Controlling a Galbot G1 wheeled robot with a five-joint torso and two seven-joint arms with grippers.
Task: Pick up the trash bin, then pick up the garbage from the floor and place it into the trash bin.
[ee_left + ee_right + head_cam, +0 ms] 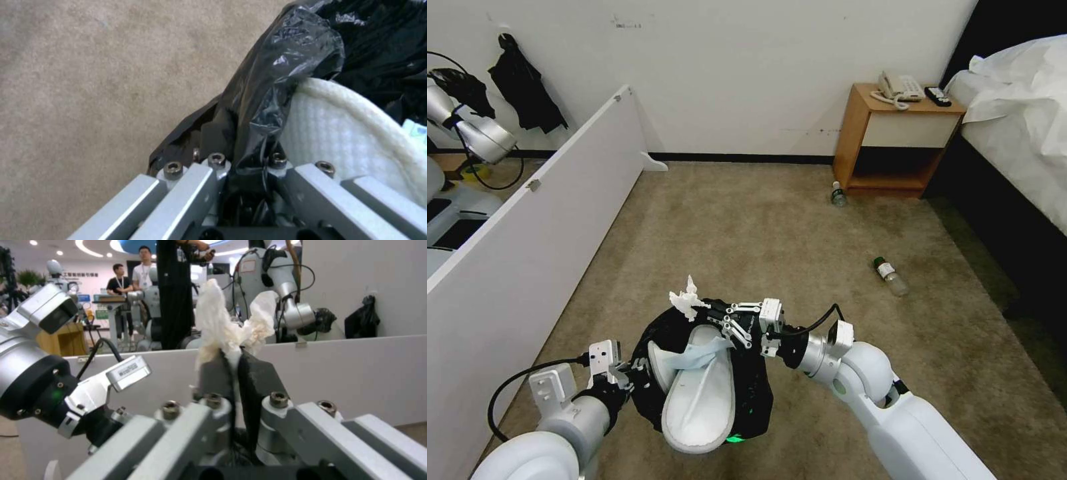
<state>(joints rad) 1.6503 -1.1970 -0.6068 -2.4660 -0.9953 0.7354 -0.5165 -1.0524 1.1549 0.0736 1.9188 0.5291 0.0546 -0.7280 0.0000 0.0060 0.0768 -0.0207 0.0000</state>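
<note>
Left gripper [635,375] grips the bin [760,400] by its rim; right gripper [706,308] pinches paper [686,299] above the bin, ready for release inside.

One trash bin [760,407]; two bottles [890,275] [838,195]; two slippers [700,393]; one crumpled paper [686,300].

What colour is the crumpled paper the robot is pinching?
White. The crumpled paper shows best in the right wrist view, in the right gripper.
</note>
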